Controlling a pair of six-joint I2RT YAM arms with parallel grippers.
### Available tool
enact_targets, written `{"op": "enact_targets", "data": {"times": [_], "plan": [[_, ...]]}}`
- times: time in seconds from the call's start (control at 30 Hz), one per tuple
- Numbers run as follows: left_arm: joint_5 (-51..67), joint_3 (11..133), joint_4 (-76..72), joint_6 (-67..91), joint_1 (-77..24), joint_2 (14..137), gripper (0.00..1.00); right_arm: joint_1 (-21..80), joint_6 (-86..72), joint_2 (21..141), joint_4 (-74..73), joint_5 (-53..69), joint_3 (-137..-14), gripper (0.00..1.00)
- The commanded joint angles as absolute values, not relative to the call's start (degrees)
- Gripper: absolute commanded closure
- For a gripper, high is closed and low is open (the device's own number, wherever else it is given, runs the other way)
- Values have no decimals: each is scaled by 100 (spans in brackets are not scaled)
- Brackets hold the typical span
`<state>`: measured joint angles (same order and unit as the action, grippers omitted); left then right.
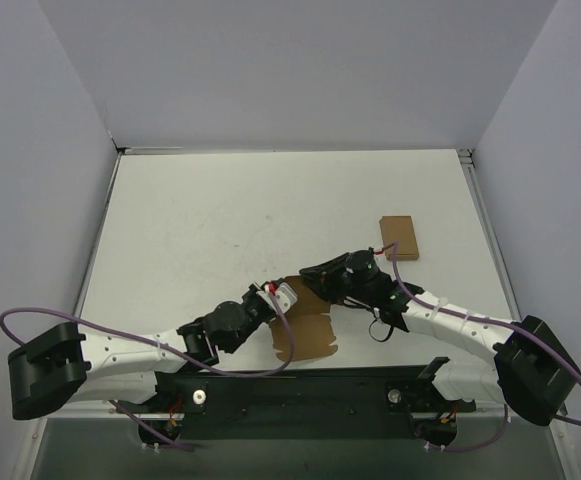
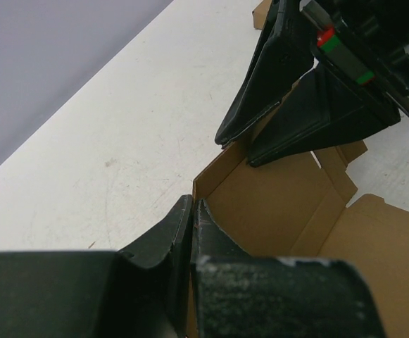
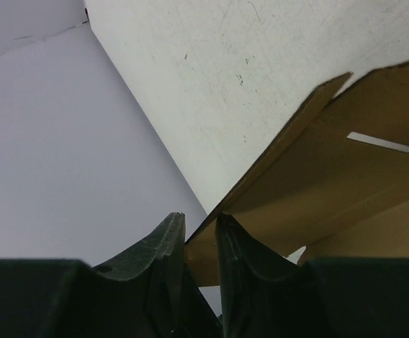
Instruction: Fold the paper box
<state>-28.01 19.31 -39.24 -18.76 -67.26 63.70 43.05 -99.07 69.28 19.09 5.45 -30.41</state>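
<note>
The paper box [image 1: 307, 328], brown kraft cardboard with notched flaps, lies half-raised in front of the arm bases. My left gripper [image 1: 274, 293] is shut on its left wall; in the left wrist view the fingertips [image 2: 192, 204] pinch that upright wall edge, with the box's inside [image 2: 274, 204] to the right. My right gripper [image 1: 312, 273] is at the far corner. In the right wrist view its jaws [image 3: 199, 222] straddle a raised wall of the box [image 3: 331, 176], still slightly apart, with the cardboard running slantwise between them. The same gripper [image 2: 236, 148] shows in the left wrist view.
A narrower plain brown cardboard rectangle [image 1: 398, 237] lies flat to the right, beyond the right arm. A black base rail [image 1: 300, 395] runs along the near edge. Grey walls enclose the white table [image 1: 220, 220] at the back and sides.
</note>
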Motion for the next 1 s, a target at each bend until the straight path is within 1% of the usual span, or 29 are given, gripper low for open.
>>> {"op": "enact_targets", "data": {"times": [0.0,0.07,0.13,0.17,0.2,0.23,0.3,0.33,0.4,0.47,0.57,0.63,0.7,0.8,0.97], "plan": [[-2909,1969,-4342,-1969,-6785,6433,100,4254,-9967,6908,1986,519,-2971,79],[-2918,1969,-4333,-1951,-6785,6468,100,4263,-9958,6917,1995,510,-2988,86],[-2918,1986,-4298,-1907,-6785,6478,92,4263,-9949,6926,2013,510,-2997,94],[-2918,1995,-4272,-1872,-6785,6478,88,4254,-9941,6926,2030,501,-2997,96],[-2901,2013,-4228,-1855,-6776,6469,83,4263,-9932,6926,2048,501,-3006,99],[-2900,2021,-4210,-1828,-6785,6460,74,4263,-9914,6943,2048,466,-3015,100],[-2892,2065,-4096,-1776,-6785,6381,62,4263,-9923,6970,2091,440,-3015,100],[-2883,2092,-4026,-1741,-6785,6294,51,4263,-9905,6987,2144,422,-3015,100],[-2883,2136,-3851,-1591,-6776,6153,40,4263,-9870,7057,2232,369,-3058,100],[-2848,2171,-3727,-1373,-6776,5855,25,4263,-9800,7162,2267,352,-3163,100],[-2630,2197,-3341,-1039,-6645,5406,13,4263,-9651,7286,2311,316,-3260,100],[-2339,2284,-2727,-749,-6296,5100,12,4254,-9580,7330,2311,264,-3348,100],[-1690,2320,-2131,-187,-5987,4923,11,4254,-9466,7356,2338,220,-3375,100],[-996,2355,-1628,526,-5380,4641,11,4254,-9378,7356,2390,193,-3349,100],[-519,2461,-1161,1230,-4975,4623,11,4245,-9159,7260,2706,158,-3173,100]]}}
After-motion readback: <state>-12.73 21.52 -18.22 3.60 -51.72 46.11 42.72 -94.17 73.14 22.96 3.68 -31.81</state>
